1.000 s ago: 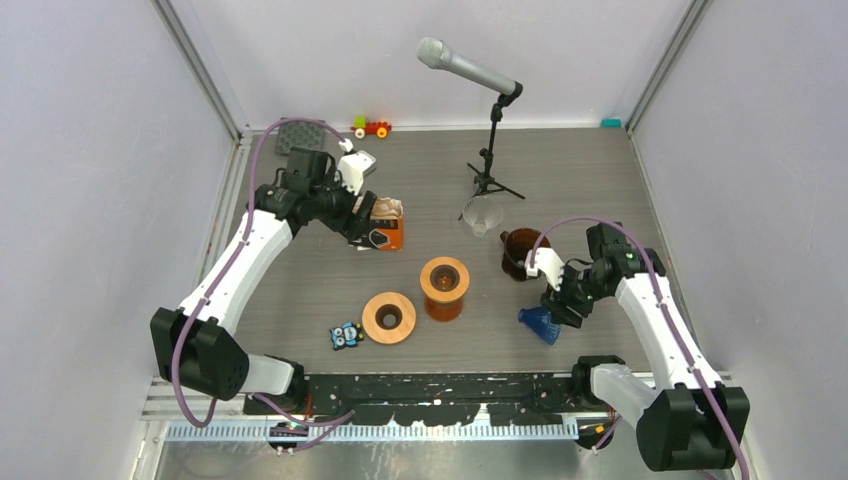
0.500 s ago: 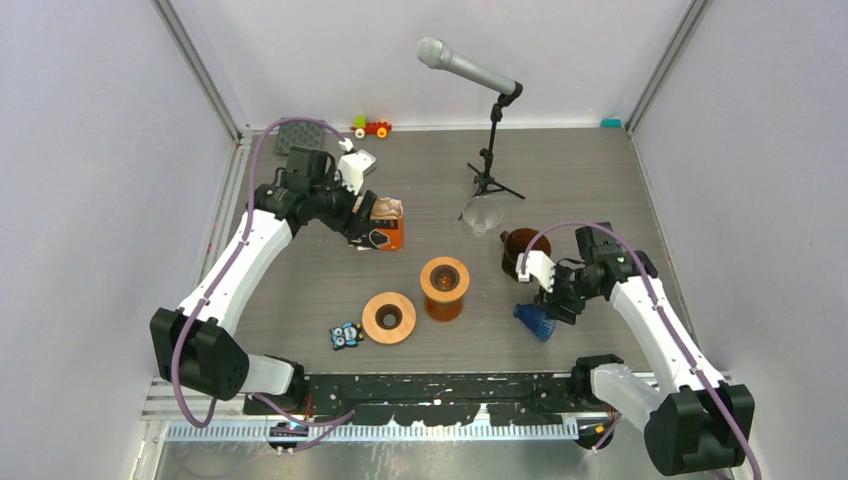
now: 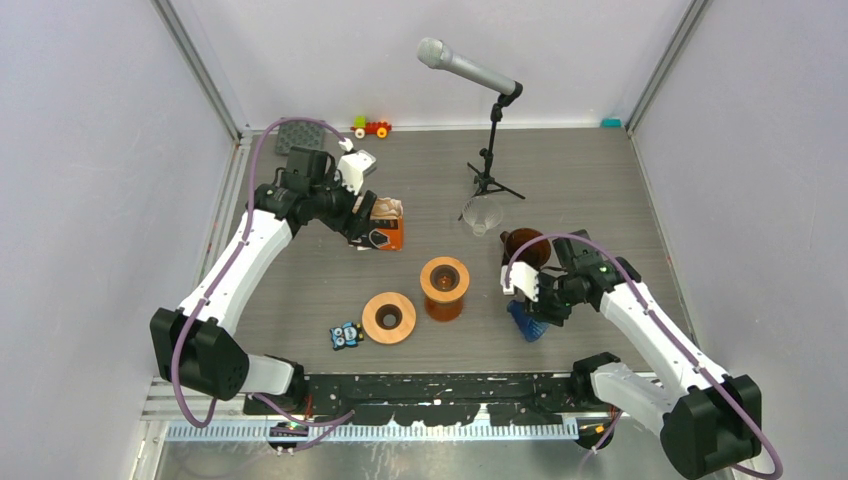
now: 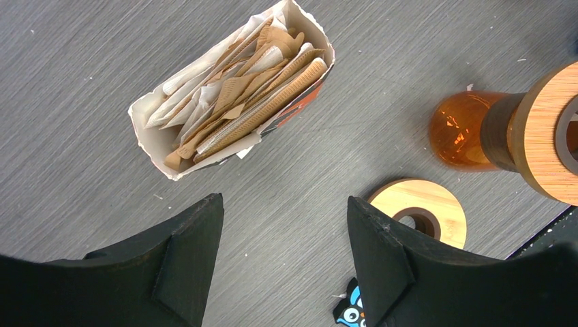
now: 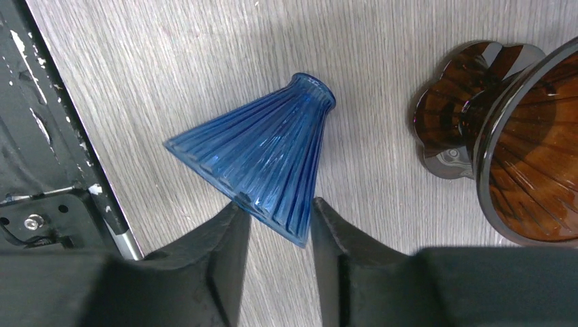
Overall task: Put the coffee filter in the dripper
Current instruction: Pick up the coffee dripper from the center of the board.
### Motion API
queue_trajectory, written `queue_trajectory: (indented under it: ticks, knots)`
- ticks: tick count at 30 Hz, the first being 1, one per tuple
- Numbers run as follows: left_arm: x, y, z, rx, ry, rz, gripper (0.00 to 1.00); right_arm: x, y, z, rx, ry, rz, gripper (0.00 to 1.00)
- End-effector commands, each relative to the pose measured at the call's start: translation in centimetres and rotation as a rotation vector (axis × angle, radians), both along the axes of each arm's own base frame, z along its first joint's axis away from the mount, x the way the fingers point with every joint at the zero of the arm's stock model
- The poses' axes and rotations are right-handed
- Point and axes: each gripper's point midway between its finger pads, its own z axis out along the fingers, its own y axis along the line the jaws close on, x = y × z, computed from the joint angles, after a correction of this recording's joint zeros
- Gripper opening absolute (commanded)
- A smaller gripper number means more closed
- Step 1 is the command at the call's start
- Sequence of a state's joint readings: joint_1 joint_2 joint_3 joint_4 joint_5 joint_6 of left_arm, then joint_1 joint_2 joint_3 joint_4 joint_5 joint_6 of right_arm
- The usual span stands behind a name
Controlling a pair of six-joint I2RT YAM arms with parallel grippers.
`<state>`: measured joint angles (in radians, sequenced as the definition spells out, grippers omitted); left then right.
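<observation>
Left gripper (image 4: 283,225): wide open, empty, over the brown paper coffee filters (image 4: 252,95) in their white carton (image 4: 146,128).
Right gripper (image 5: 276,221): straddling the rim of the blue ribbed glass dripper (image 5: 262,153), grip unclear.
Dripper: on its side on the grey desk (image 5: 170,61).

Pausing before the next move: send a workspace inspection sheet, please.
Surface: grey wood-grain table, a few pale specks.
Job's things: filter box open, packed with paper filters; blue dripper lying on its side; brown dripper beside it; clear dripper by the microphone stand.
Clutter: amber carafe, wooden ring, owl toy, toy car, dark mat.
Grippers: left gripper open, empty, above the filter box; right gripper straddling the blue dripper's wide rim, grip unconfirmed.
Cables: purple cable looped along each arm; no snag seen.
Surroundings: plain walls, metal frame posts; nothing else seen.
</observation>
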<state>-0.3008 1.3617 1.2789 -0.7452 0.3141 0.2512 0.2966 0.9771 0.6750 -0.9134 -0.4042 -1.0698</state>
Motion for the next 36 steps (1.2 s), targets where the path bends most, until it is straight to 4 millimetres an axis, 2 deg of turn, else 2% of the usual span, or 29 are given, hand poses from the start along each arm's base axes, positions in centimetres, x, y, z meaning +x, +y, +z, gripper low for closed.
queue_trajectory:
  ticks: [1, 6, 9, 14, 21, 24, 31, 36]
  knots:
    - [0.3, 0.1, 0.9, 0.009, -0.046, -0.016, 0.68, 0.8, 0.8, 0.7, 0.031, -0.030, -0.024, 0.37]
    - [0.2, 0.2, 0.9, 0.015, -0.050, -0.020, 0.68, 0.7, 1.5, 1.2, 0.070, -0.016, -0.049, 0.18]
    - [0.2, 0.2, 0.9, 0.016, -0.050, -0.022, 0.68, 1.0, 1.9, 1.8, 0.100, -0.012, -0.086, 0.11]
    - [0.2, 0.2, 1.1, 0.016, -0.051, -0.025, 0.68, 1.5, 2.4, 2.9, 0.137, 0.003, -0.155, 0.05]
    - [0.2, 0.1, 0.8, 0.018, -0.042, -0.029, 0.68, 1.2, 2.4, 2.7, 0.142, 0.042, -0.211, 0.01]
    - [0.2, 0.1, 0.9, 0.016, -0.044, -0.030, 0.68, 1.2, 2.2, 3.2, 0.130, 0.074, -0.247, 0.01]
    - [-0.2, -1.0, 1.4, -0.035, -0.035, -0.070, 0.68, 1.7, 3.3, 7.2, 0.204, 0.096, -0.321, 0.01]
    - [-1.9, -3.6, 3.3, -0.126, -0.042, -0.173, 0.64, 1.9, 4.1, 10.8, 0.263, 0.091, -0.351, 0.01]
